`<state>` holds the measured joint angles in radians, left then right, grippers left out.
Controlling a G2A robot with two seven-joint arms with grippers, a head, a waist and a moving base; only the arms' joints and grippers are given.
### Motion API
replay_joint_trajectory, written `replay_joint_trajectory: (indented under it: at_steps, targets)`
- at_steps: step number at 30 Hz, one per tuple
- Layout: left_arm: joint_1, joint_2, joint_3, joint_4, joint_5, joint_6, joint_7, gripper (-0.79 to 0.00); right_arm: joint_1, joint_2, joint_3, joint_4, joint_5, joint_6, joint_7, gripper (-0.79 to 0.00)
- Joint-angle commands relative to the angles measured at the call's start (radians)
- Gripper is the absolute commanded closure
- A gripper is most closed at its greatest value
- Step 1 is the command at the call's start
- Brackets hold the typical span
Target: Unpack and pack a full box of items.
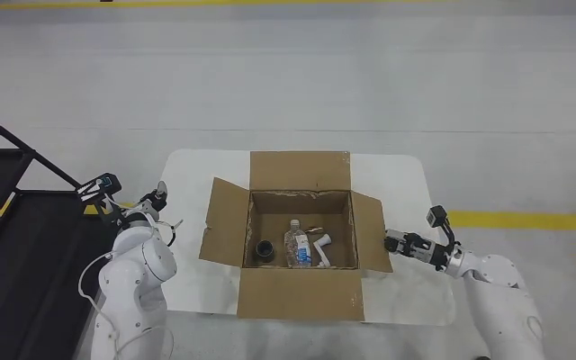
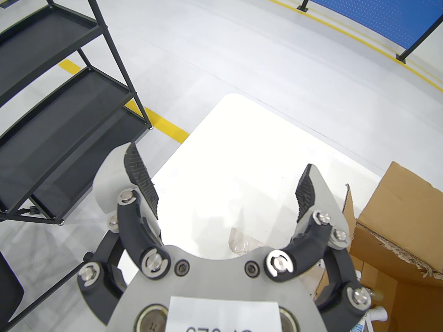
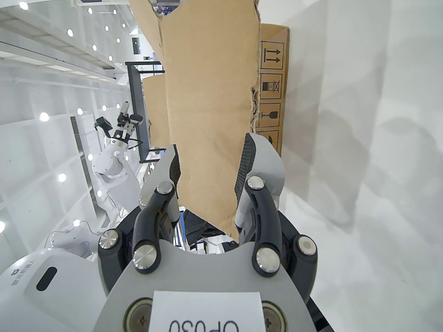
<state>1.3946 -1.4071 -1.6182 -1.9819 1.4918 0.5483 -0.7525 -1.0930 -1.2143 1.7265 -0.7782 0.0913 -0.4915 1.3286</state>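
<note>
The open brown cardboard box (image 1: 301,292) stands mid white table (image 1: 193,180), a clear plastic bottle (image 1: 300,245) inside. The right gripper (image 3: 211,145) is half-spread astride the right flap (image 3: 207,70); firm hold unconfirmed. The left gripper (image 2: 219,158) is spread wide, empty, at the table's left edge. Advise easing the flap outward gently, as its edge is torn. The black shelving rack (image 2: 52,132) limits room on the left.

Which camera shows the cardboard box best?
The top view: the whole cardboard box, opened out, interior visible. The left wrist view catches just a corner; the right wrist view shows one flap and an outer wall up close.
</note>
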Motion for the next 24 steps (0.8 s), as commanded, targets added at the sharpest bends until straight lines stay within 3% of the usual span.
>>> replay_joint_trajectory:
  at_steps: [1,4,11,13,14,15,17,19,24]
  targets:
    - [0.0,0.0,0.0,0.0,0.0,0.0,0.0,-0.785,-0.013,0.013,0.006,-0.003,-0.005,-0.013,-0.013,-0.456]
    - [0.0,0.0,0.0,0.0,0.0,0.0,0.0,-0.785,-0.02,0.031,0.008,0.009,-0.027,-0.022,-0.022,-0.542]
    - [0.0,0.0,0.0,0.0,0.0,0.0,0.0,-0.785,0.001,0.039,-0.045,0.043,0.014,-0.04,-0.04,-0.582]
    - [0.0,0.0,0.0,0.0,0.0,0.0,0.0,-0.785,0.006,0.037,-0.073,0.04,0.035,-0.04,-0.04,-0.486]
    - [0.0,0.0,0.0,0.0,0.0,0.0,0.0,-0.785,0.009,0.036,-0.087,0.04,0.044,-0.041,-0.041,-0.369]
    - [0.0,0.0,0.0,0.0,0.0,0.0,0.0,-0.785,0.012,0.035,-0.101,0.04,0.057,-0.04,-0.04,-0.339]
    - [0.0,0.0,0.0,0.0,0.0,0.0,0.0,-0.785,0.019,0.033,-0.127,0.044,0.077,-0.038,-0.038,-0.142]
    - [0.0,0.0,0.0,0.0,0.0,0.0,0.0,-0.785,0.029,0.031,-0.148,0.052,0.119,-0.037,-0.037,0.0]
    - [0.0,0.0,0.0,0.0,0.0,0.0,0.0,-0.785,0.029,0.037,-0.167,0.048,0.197,-0.042,-0.042,0.0]
